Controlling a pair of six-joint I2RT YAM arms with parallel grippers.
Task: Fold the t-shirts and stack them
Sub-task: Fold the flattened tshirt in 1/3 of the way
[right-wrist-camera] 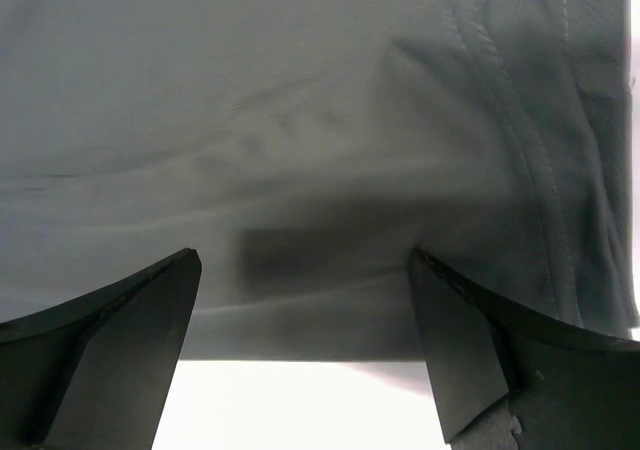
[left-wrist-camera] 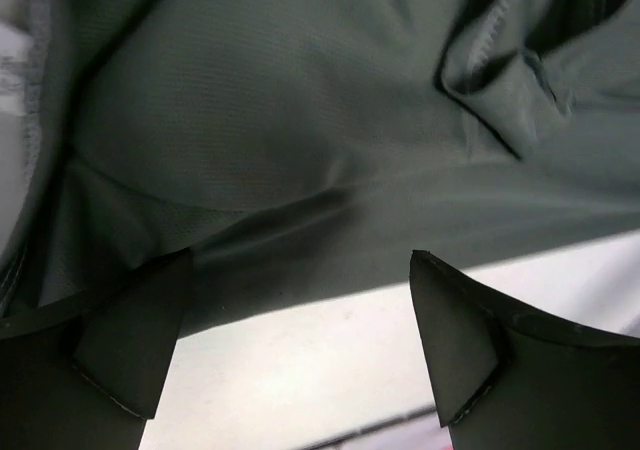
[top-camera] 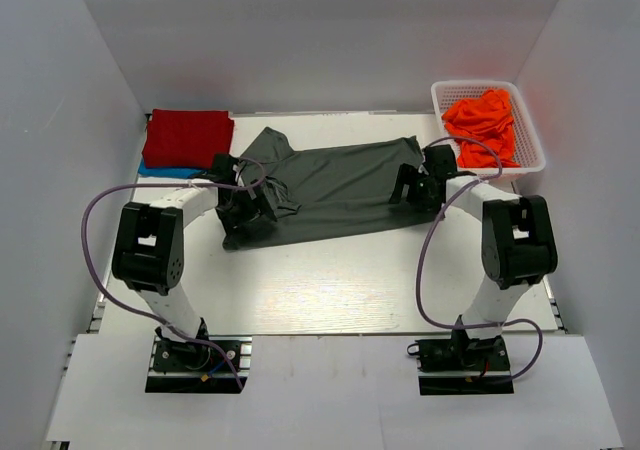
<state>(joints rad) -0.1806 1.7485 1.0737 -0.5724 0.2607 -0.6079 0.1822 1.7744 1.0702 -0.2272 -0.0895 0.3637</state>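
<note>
At the near edge of the white table (top-camera: 330, 295) stand 2 arms, the left arm (top-camera: 150, 255) and the right arm (top-camera: 515, 240); both reach forward to the middle of the table.

There a large dark grey t-shirt (top-camera: 340, 185) lies spread across the table, from left to right. Its left end is bunched and wrinkled, and its right part is flatter.

The left gripper (top-camera: 250, 202) is over the bunched left end. In the left wrist view its fingers (left-wrist-camera: 130, 340) stand wide apart; bare table shows between them, the cloth edge lies just beyond the tips, and nothing is held.

The right gripper (top-camera: 410, 185) is at the right end of the same shirt. In the right wrist view its fingers (right-wrist-camera: 110, 340) are also wide apart, with the grey cloth in front of them and nothing gripped.

Farther back, at the far left, a folded red t-shirt (top-camera: 188, 137) rests on a blue t-shirt (top-camera: 165, 171). At the far right, a white lattice basket (top-camera: 470, 84) holds crumpled orange t-shirts (top-camera: 482, 120).
</note>
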